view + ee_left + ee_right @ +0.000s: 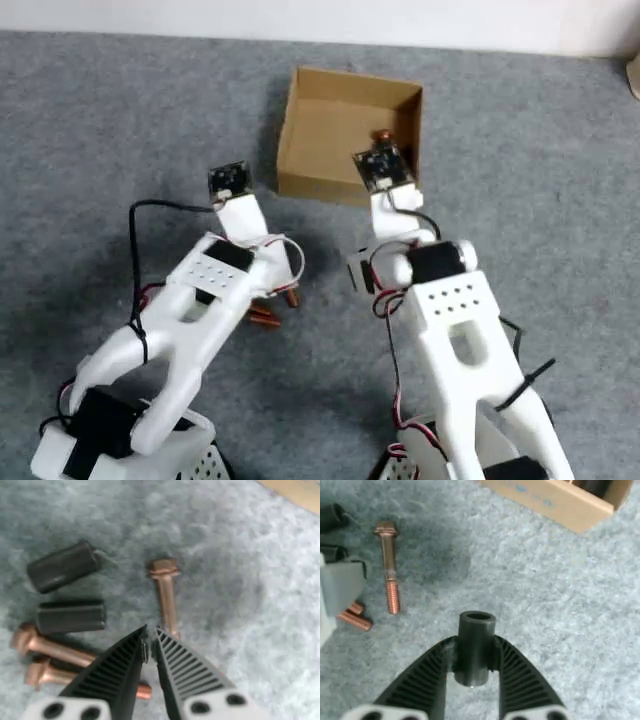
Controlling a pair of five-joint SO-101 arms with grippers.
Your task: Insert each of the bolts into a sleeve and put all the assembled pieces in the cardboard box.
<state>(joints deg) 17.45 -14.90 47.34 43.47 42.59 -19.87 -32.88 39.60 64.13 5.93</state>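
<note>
My right gripper (474,644) is shut on a black sleeve (477,626), held upright with its open end up, above the grey mat. A copper bolt (387,562) lies on the mat beyond it. My left gripper (150,639) is shut with nothing in it, its tips over the threaded end of that bolt (165,596). Two black sleeves (63,566) (70,616) and two more bolts (49,647) (44,673) lie beside it. The cardboard box (345,135) stands at the back, with a copper-tipped piece (381,136) inside, partly hidden by the right wrist camera.
The left arm (215,285) and right arm (440,290) stand side by side on the grey mat. The box wall (555,502) is close ahead of the right gripper. Open mat lies to the left and right of the box.
</note>
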